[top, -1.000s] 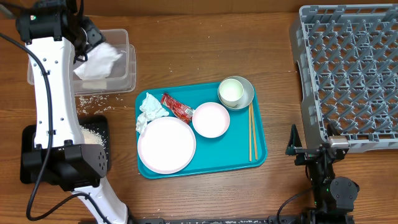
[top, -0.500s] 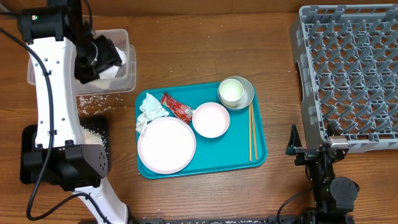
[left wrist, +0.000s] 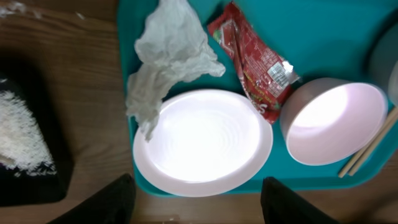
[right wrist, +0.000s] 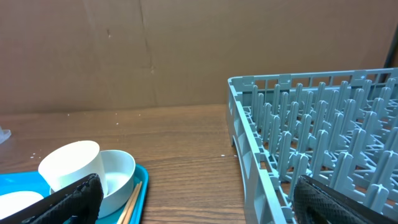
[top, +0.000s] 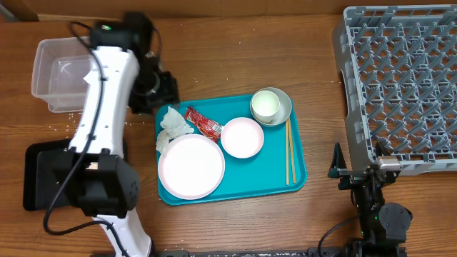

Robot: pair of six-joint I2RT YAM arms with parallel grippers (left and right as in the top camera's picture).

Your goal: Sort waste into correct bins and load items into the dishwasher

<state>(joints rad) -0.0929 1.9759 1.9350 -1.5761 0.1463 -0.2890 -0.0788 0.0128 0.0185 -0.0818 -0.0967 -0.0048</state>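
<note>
We saw bright, even light from above. Just ahead of the left gripper [left wrist: 196, 202], the large white plate [left wrist: 202, 143] glared, washed out.

Left claw [top: 160, 91] swung from tub [top: 50, 71] to tray [top: 246, 180].

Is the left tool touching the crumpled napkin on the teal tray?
Apart. Left wrist view: napkin lies on the tray, well clear of the open left tool.

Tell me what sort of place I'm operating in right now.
Probably a staged dish-clearing test bench rather than a real kitchen. A wooden table holds a grey dish rack and a teal serving tray with a large white plate and a crumpled napkin. Plain cardboard forms the backdrop.
</note>
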